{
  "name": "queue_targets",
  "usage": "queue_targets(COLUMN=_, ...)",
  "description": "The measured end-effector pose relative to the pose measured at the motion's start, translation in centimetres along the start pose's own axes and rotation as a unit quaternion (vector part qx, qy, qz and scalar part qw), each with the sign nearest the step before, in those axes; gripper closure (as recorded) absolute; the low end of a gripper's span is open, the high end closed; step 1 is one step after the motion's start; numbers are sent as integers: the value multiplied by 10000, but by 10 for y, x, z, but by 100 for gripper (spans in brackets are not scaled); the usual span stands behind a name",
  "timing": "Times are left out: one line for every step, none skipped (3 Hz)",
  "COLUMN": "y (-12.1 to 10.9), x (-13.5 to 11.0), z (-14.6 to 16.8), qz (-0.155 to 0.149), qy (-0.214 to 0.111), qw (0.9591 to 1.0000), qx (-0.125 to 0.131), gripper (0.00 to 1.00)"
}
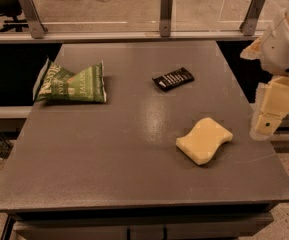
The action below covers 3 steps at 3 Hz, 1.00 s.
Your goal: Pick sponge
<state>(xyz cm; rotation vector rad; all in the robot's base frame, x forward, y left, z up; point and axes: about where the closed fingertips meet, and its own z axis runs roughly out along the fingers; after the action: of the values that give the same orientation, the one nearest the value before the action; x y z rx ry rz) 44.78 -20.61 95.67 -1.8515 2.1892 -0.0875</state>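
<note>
The sponge [204, 140] is a pale yellow foam block with wavy sides. It lies flat on the grey table [109, 154], right of the middle and toward the front. My gripper [263, 129] hangs at the table's right edge, pointing down. It is to the right of the sponge, apart from it by a small gap, and holds nothing. The white arm [284, 44] rises above it at the frame's right edge.
A green crinkled snack bag [71, 83] lies at the back left of the table. A small black packet with white stripes [173, 78] lies at the back middle. A rail with metal posts [166, 13] runs behind the table.
</note>
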Motion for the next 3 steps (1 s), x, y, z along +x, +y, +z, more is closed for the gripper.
queue_targets(y=6, x=-16, z=38, qz=-767, qy=-106, qw=9961, qx=-431, gripper=0)
queue_targets(y=21, x=-33, z=77, qz=-1681, qy=-349, qw=9816, qx=-831, gripper=0)
queue_targets(y=38, x=-42, z=109, qz=-2197, qy=-631, qw=9669, qx=-1130, gripper=18)
